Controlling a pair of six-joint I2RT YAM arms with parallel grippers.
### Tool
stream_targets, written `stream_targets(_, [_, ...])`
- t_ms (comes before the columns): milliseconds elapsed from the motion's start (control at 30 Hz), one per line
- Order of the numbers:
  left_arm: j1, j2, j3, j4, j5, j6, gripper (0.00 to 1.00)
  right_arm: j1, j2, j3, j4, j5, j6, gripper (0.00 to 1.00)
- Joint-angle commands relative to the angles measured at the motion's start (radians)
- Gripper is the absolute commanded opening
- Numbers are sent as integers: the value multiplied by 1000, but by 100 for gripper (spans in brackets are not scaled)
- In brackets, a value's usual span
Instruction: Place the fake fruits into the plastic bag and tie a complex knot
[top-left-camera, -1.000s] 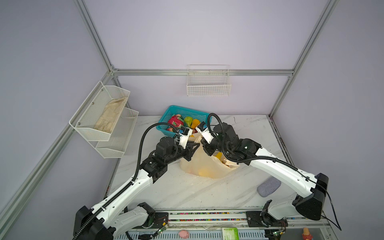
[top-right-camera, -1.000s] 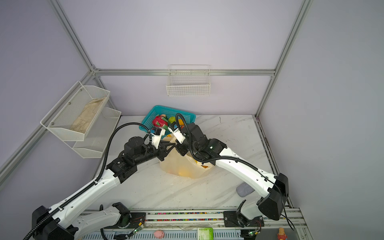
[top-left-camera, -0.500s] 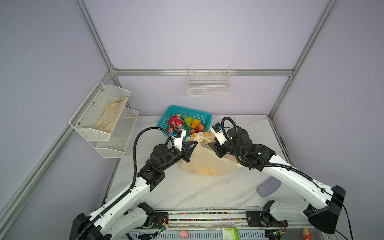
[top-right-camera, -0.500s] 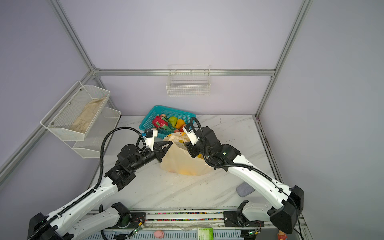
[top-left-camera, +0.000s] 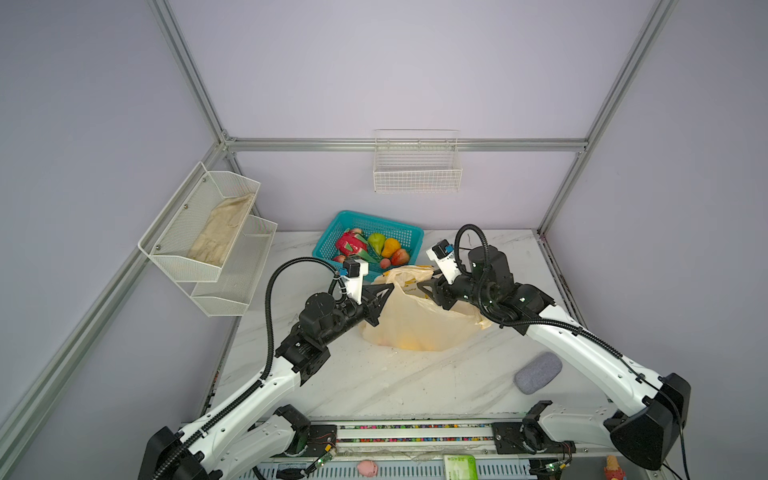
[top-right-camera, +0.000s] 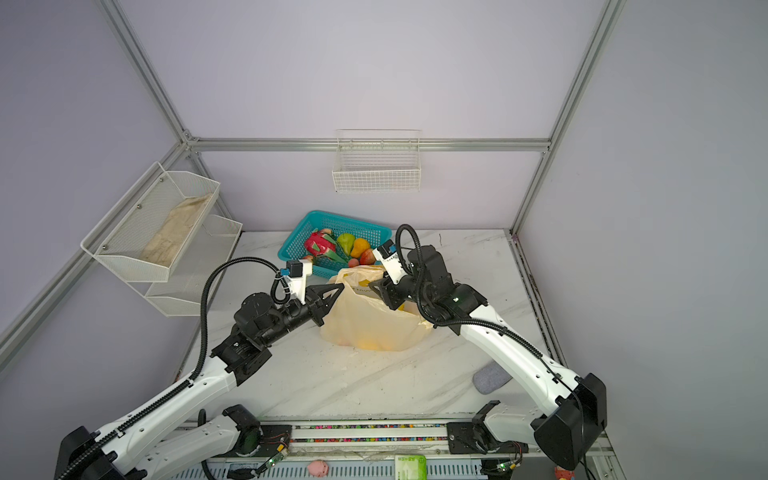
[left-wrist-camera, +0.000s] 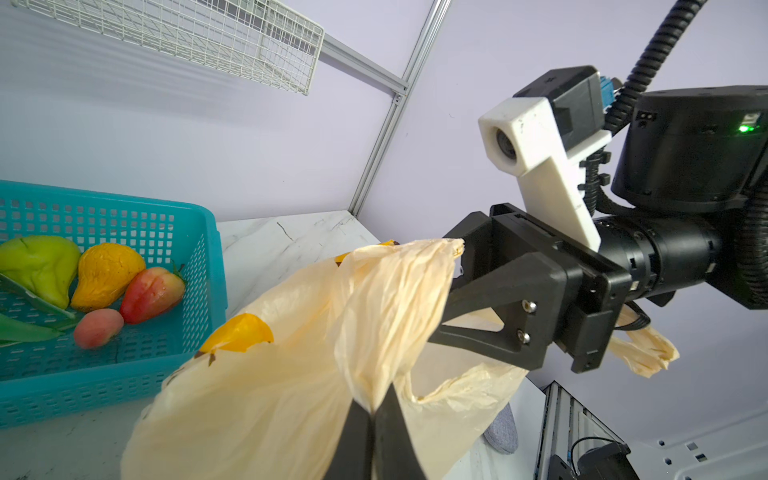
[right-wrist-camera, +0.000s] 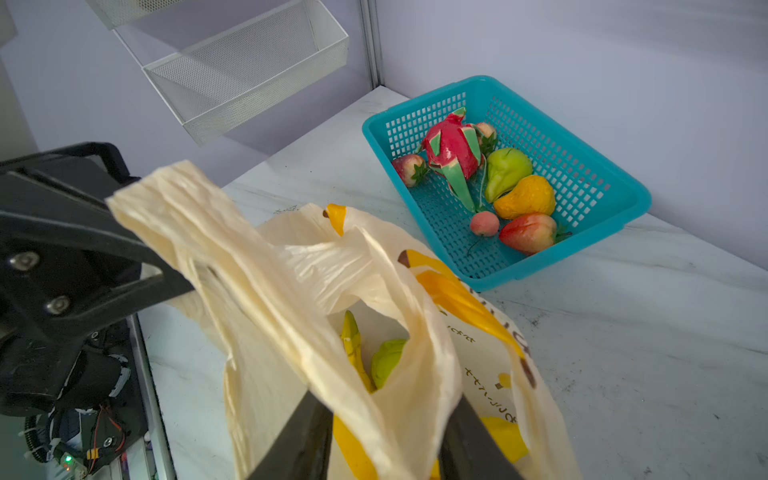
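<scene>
- Bag (top-left-camera: 419, 324) sits slumped on the table (top-left-camera: 374, 386) just in front of the basket (top-left-camera: 399, 226); its mouth is slack and faces up, and its far edge is close to the basket's front wall in both top views
- Inside the bag, in the right wrist view: a banana (right-wrist-camera: 353, 345) and a green fruit (right-wrist-camera: 386, 361) lie side by side, low down
- In the basket: dragon fruit (top-left-camera: 351, 244), green pear (top-left-camera: 376, 241), orange pear (top-left-camera: 390, 247), red fruit (top-left-camera: 400, 256), small pink ball (top-left-camera: 385, 263); a strawberry (right-wrist-camera: 409, 168) lies beside the dragon fruit
- Left gripper (left-wrist-camera: 374, 415) is just in front of the basket's front wall; its fingers are together, clamped on a bunched handle strip of the bag and lifting it clear of the table
- Right gripper (right-wrist-camera: 386, 399) is just in front of the basket's right front corner; its fingers are apart, with bag film draped over and between them; cannot tell whether any film is pinched
- The two grippers face each other across the bag's mouth, close but not touching
- Grey pad (top-left-camera: 538, 372) lies well away from the basket, toward the table's front right
- Wall rack (top-left-camera: 178, 237) holding a cloth (top-left-camera: 220, 232) hangs left of the basket; wire shelf (top-left-camera: 417, 174) is on the wall above the basket
</scene>
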Motion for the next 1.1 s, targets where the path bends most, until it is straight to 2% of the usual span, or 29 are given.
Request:
stream_targets(0, [1,-24,-43,45,-11,2,0,2,-2,22,49,-19,-5,41])
stream_targets(200, [1,-30,-57,40,-17,7,0,0,-4,46,62,45,3,31])
stream_targets(367, [0,-41,-69,33,-20,19,0,-3,11,72,88,128,19,15])
stream_targets(433, [1,-42,-69,22,-16,30,7,-2,10,77,115,118,16,5])
stream_targets(500, [1,-43,-62,-2,-15,44,14,-3,6,80,143,87,8,0])
stream_targets(733, [1,-84,4,-142,-22,120,50,-3,-4,124,116,1,-41,0])
stream_targets(867, [0,-126,74,-227,-7,165,61,-3,-14,146,75,-66,-78,0])
stream_targets(967, [2,-142,136,-278,6,195,77,-3,-15,170,53,-137,-99,0])
stream_targets(1067, [6,-106,250,-378,48,275,83,-3,1,207,25,-197,-115,0])
